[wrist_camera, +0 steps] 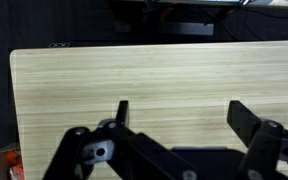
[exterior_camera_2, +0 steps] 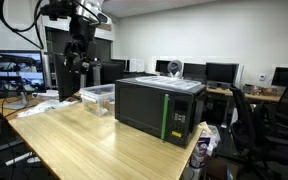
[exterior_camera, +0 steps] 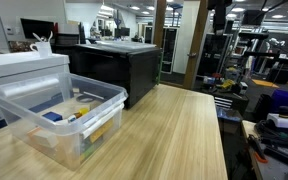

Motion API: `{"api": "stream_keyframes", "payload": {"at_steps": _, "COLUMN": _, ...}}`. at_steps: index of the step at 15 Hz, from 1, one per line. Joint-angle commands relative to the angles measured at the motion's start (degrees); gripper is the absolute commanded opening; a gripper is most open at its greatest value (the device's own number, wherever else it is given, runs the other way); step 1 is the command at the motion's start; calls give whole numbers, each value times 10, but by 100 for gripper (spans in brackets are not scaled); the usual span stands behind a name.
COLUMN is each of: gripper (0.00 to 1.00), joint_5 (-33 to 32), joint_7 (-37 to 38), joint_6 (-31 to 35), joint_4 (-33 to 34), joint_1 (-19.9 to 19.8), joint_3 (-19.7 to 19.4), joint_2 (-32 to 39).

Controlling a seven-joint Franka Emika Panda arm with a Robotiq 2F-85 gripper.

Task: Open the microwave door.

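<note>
The microwave (exterior_camera_2: 160,108) is a black box with a grey top on the wooden table (exterior_camera_2: 74,140); it also shows in an exterior view (exterior_camera: 114,65). The microwave door (exterior_camera_2: 140,108) is the glossy black front with a green strip on its right edge, and it looks shut. My gripper (exterior_camera_2: 74,62) hangs in the air above the far end of the table, well away from the microwave. In the wrist view the gripper (wrist_camera: 184,115) is open and empty, looking down on bare table wood. The microwave is out of the wrist view.
A clear plastic bin (exterior_camera: 54,115) with small items stands beside the microwave, also visible in an exterior view (exterior_camera_2: 97,96). A white appliance (exterior_camera: 24,68) sits behind the bin. Office chairs (exterior_camera_2: 254,120), monitors and desks surround the table.
</note>
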Motion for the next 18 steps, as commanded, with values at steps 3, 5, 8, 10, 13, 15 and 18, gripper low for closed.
{"api": "stream_keyframes", "payload": {"at_steps": 3, "gripper": 100, "joint_5": 8, "joint_7": 0, "joint_6": 16, "joint_4": 12, "joint_1": -6, "joint_3": 0, "joint_2": 9}}
{"api": "stream_keyframes", "payload": {"at_steps": 5, "gripper": 100, "joint_5": 7, "joint_7": 0, "joint_6": 32, "joint_4": 20, "joint_1": -9, "joint_3": -4, "joint_2": 15}}
{"api": "stream_keyframes", "payload": {"at_steps": 8, "gripper": 100, "joint_5": 3, "joint_7": 2, "joint_6": 61, "joint_4": 34, "joint_1": -17, "joint_3": -11, "joint_2": 32}}
{"api": "stream_keyframes", "payload": {"at_steps": 10, "gripper": 100, "joint_5": 3, "joint_7": 5, "joint_6": 81, "joint_4": 49, "joint_1": -23, "joint_3": -17, "joint_2": 49}}
{"api": "stream_keyframes", "payload": {"at_steps": 13, "gripper": 100, "joint_5": 5, "joint_7": 8, "joint_6": 113, "joint_4": 73, "joint_1": -35, "joint_3": -27, "joint_2": 78}}
{"api": "stream_keyframes", "payload": {"at_steps": 15, "gripper": 100, "joint_5": 7, "joint_7": 8, "joint_6": 131, "joint_4": 91, "joint_1": -43, "joint_3": -34, "joint_2": 99}}
{"api": "stream_keyframes", "payload": {"at_steps": 18, "gripper": 100, "joint_5": 10, "joint_7": 2, "joint_6": 152, "joint_4": 119, "joint_1": -56, "joint_3": -43, "joint_2": 137}}
